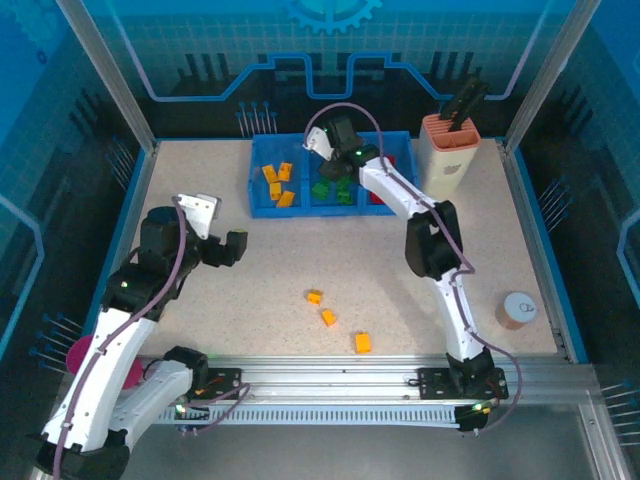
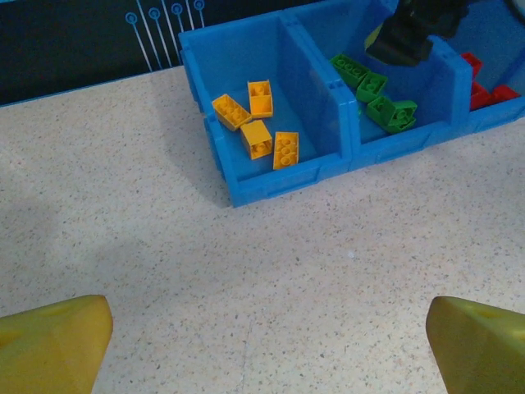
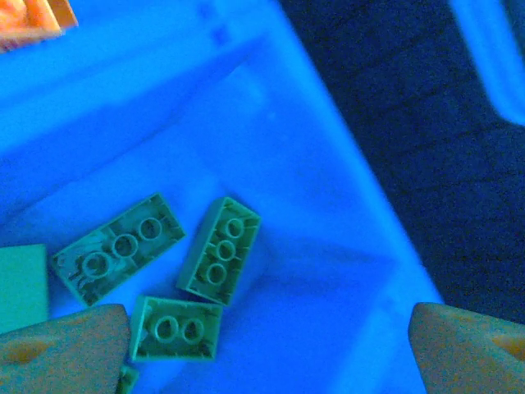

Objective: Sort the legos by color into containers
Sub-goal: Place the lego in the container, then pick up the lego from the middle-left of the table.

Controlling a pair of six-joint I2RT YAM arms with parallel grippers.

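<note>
Blue plastic catches the eye first: the blue tray [image 1: 300, 210] sits at the far side of the speckled table [image 1: 250, 300], its three compartments side by side; the left one holds four orange bricks [image 1: 278, 185] [image 2: 257, 138], the middle one holds the green bricks [image 1: 333, 190] [image 2: 392, 113], and the right one holds red bricks [image 1: 375, 195] [image 2: 484, 90], partly hidden by the arm; the right gripper [image 1: 340, 165] hangs over the middle compartment, and from its wrist its two fingers [image 3: 70, 345] stand wide apart at the bottom corners with nothing between them, so it is open and holding no brick [image 3: 271, 345]; below it several green bricks [image 3: 218, 250] lie on the compartment floor, some with their hollow undersides up; the left gripper [image 1: 225, 248] hovers over bare table well short of the tray, its yellow fingers [image 2: 49, 345] spread wide and empty [image 2: 267, 345]; three loose orange bricks [image 1: 328, 318] lie on the table near the front, between the two arms, well apart from the tray; a peach-and-white holder [image 1: 450, 150] with black tools stands just right of the tray, and a tan cylinder [image 1: 515, 310] sits near the table's right edge
</note>
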